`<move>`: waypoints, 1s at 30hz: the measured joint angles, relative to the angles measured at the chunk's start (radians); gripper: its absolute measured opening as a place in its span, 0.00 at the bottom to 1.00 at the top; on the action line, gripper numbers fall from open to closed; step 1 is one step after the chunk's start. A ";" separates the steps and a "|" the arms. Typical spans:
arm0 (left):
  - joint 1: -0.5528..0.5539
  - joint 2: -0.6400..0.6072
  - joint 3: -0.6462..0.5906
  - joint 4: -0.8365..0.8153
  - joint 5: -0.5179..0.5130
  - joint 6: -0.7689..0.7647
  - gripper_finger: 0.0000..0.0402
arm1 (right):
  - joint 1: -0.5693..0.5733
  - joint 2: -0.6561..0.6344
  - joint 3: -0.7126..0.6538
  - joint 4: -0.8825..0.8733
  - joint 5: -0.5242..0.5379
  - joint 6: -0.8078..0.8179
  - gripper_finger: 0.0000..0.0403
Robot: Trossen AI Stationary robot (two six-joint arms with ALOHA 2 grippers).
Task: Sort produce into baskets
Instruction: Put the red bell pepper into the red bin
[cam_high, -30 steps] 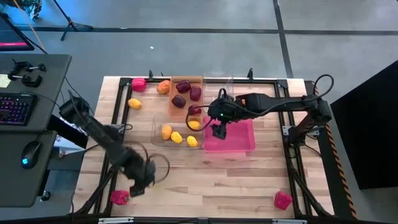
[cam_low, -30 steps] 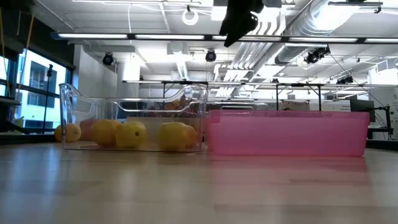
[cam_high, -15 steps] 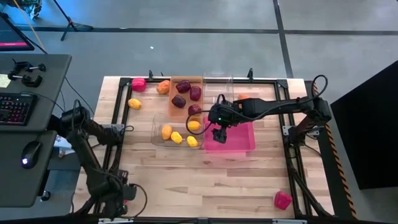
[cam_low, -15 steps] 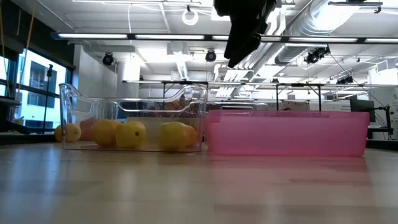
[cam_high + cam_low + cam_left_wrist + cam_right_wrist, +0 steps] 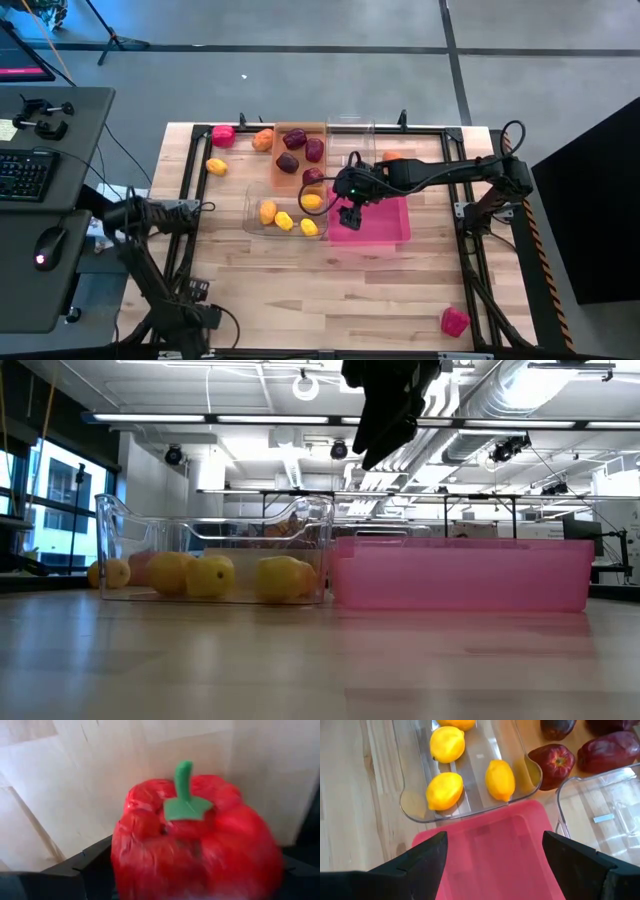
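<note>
The red pepper sat at the table's near-left corner, between my left gripper's parted jaws, though I couldn't tell if they gripped it. My right gripper hung wide and empty over the pink bin. I judged I should close squarely across the pepper's body before lifting.

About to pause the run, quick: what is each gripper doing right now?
Left gripper: around the red pepper; whether it grips it cannot be told.
Right gripper: open, empty, above the pink bin.
</note>
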 joint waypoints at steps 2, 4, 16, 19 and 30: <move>0.006 0.020 0.000 0.001 0.008 -0.007 0.79 | 0.000 0.000 0.000 0.001 0.000 0.000 0.78; 0.013 0.024 0.000 0.002 0.007 -0.010 0.78 | 0.000 0.000 0.000 0.001 0.000 0.000 0.78; 0.204 -0.260 0.005 -0.156 -0.221 0.005 0.58 | 0.000 -0.063 0.000 -0.022 0.000 -0.002 0.78; 0.312 -0.380 0.027 -0.194 -0.399 0.025 0.58 | 0.004 -0.122 0.000 -0.042 0.006 0.026 0.78; 0.823 -0.427 0.088 0.422 -0.711 0.702 0.59 | 0.136 -0.346 0.000 -0.119 0.232 0.198 0.78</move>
